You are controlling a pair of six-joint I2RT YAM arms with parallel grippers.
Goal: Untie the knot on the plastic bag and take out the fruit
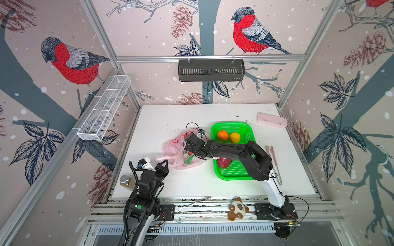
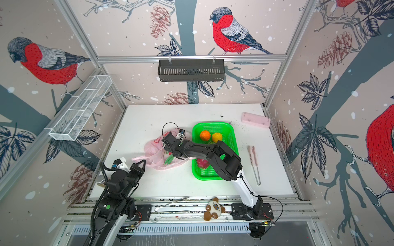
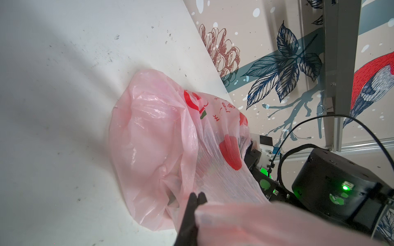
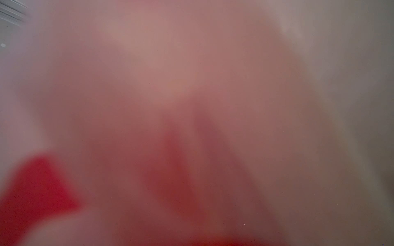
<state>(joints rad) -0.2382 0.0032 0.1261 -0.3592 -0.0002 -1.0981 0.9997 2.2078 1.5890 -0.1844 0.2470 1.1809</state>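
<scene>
The pink plastic bag (image 1: pixel 173 149) (image 2: pixel 153 149) lies crumpled and open at mid-table. No knot shows. My left gripper (image 1: pixel 164 163) (image 3: pixel 197 195) is shut on a stretched strip of the bag's near edge. My right gripper (image 1: pixel 190 151) reaches down into the bag. Its fingers are hidden, and blurred pink film (image 4: pixel 191 85) fills the right wrist view. Green scales of a dragon fruit (image 1: pixel 188 159) show through the bag. Two orange citrus (image 1: pixel 222 135) (image 1: pixel 234 137) and another dragon fruit (image 1: pixel 223 163) lie in the green basket (image 1: pixel 231 124).
A pale-pink block (image 1: pixel 271 120) lies at the back right and a pink-handled tool (image 1: pixel 275 164) to the right of the basket. A lidded jar (image 1: pixel 125 181) stands by the left arm's base. A plush toy (image 1: pixel 236 208) sits on the front rail.
</scene>
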